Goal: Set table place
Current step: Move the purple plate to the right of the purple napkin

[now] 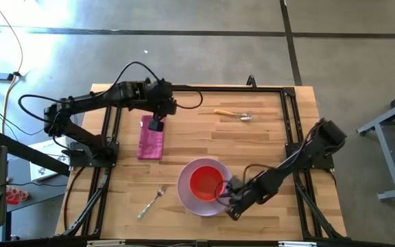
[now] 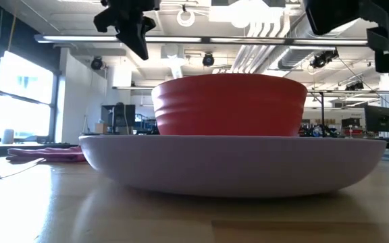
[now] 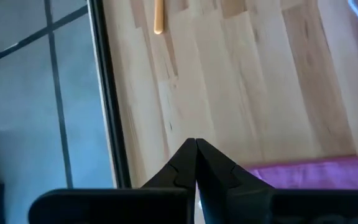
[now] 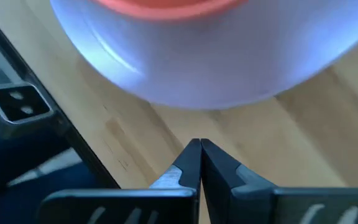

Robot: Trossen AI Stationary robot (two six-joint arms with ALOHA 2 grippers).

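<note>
A lavender plate lies on the table near its front edge, with the red bowl standing in it; both fill the low view. The magenta napkin lies flat at the left. The silver fork lies near the front left. The yellow-handled spoon lies at the far side. My left gripper is shut and hangs above the napkin's far end. My right gripper is shut, low by the plate's right near rim, with bare wood between them.
A black rail frame runs around the table top. Bare wood lies between the napkin and the spoon and to the right of the plate. The low view camera sits at the front edge near my right gripper.
</note>
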